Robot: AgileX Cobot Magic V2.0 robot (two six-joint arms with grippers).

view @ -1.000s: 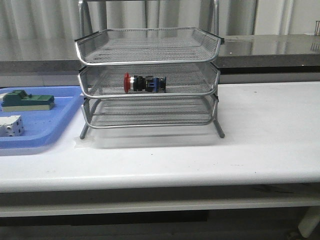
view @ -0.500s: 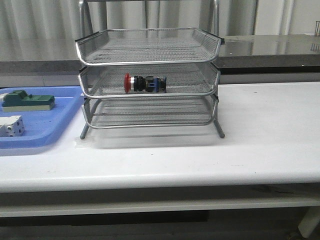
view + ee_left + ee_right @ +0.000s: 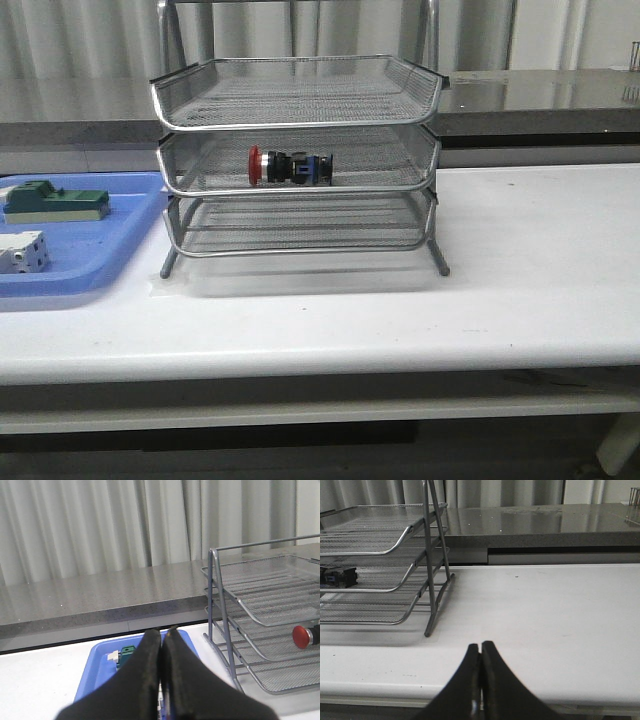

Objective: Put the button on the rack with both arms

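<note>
**With button racked, little left to go wrong**

Nearest, both hands pinched closed, holding nothing: left hand [image 3: 161, 645], right hand [image 3: 480, 655], well back. Further, button [image 3: 290, 166] lies sideways in middle tier of rack [image 3: 297, 160] on counter [image 3: 520, 260]. Risk, imo: a bump to the rack could roll it.

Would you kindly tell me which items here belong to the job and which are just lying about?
Job:
- button, lying in the middle tier
- rack

Lying about:
- blue tray
- green block in it
- white block in it
</note>
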